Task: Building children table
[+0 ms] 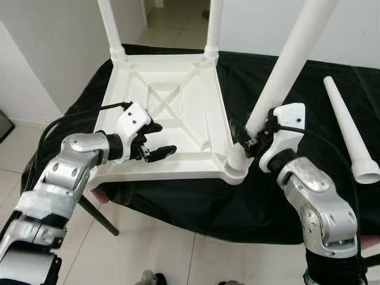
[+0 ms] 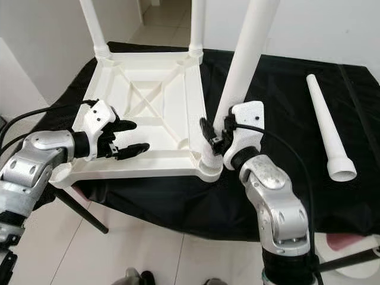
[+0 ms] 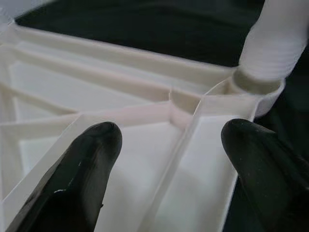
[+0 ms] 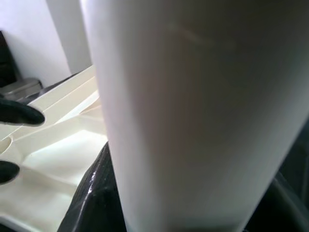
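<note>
While the upturned white tabletop (image 1: 172, 113) lies on the black-draped bench (image 1: 297, 196), the right gripper (image 1: 252, 138) has its jaws clamped on the tilted leg (image 1: 285, 71) at the tabletop's near corner. Left gripper (image 1: 155, 141), jaws apart, hovers over the tabletop's near edge. A loose leg (image 1: 350, 127) lies beside the tabletop.

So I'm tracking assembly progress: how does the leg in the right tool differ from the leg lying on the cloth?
The held leg stands nearly upright in the tabletop's near corner socket, gripped by the right tool. The loose leg lies flat on the black cloth, untouched, its wide end open. Both are white and tapered.
</note>
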`<state>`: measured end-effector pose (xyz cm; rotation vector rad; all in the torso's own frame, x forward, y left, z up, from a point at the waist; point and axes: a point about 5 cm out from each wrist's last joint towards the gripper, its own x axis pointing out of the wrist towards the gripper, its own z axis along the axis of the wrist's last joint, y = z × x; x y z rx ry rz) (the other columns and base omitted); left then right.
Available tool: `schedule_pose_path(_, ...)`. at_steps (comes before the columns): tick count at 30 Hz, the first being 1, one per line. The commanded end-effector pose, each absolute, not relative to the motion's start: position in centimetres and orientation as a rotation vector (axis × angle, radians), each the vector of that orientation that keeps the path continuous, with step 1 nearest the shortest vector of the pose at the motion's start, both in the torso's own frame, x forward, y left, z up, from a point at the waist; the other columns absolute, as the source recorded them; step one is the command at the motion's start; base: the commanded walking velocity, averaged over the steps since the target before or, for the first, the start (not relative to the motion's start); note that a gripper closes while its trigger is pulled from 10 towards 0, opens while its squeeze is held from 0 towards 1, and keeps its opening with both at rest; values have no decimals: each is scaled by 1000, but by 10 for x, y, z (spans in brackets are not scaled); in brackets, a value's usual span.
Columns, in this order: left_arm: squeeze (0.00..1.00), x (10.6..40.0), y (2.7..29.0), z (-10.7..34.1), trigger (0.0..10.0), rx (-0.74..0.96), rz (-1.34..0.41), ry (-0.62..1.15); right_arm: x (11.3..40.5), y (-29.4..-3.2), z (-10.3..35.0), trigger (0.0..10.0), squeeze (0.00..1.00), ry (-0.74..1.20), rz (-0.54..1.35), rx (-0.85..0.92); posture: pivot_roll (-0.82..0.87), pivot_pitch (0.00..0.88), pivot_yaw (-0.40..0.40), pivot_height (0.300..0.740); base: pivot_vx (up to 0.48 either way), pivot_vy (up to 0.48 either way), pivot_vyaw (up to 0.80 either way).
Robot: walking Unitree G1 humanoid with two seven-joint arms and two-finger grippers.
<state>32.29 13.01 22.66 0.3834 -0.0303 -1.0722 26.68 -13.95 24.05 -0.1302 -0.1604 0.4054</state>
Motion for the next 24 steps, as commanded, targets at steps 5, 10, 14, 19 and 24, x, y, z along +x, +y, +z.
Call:
schedule_pose_path(5,0,302,98,232,10000,353,-1287,-71,264,-142,236,10000,0,-137,409,-151,-162,133,61,740,0,0,0)
schedule_pose_path(10,0,295,87,229,10000,362,-1370,-62,265,-143,232,10000,0,-128,400,-150,-163,136,64,740,0,0,0)
schedule_pose_path(14,0,293,80,222,10000,389,-1416,-36,267,-141,230,10000,0,-132,400,-140,-162,137,70,740,0,0,0)
schedule_pose_path(19,0,293,79,215,10000,404,-1415,-10,270,-138,228,10000,0,-135,403,-142,-161,137,80,740,0,0,0)
schedule_pose_path(24,0,293,80,215,10000,398,-1401,1,273,-138,220,10000,0,-109,448,-124,-155,138,83,740,0,0,0)
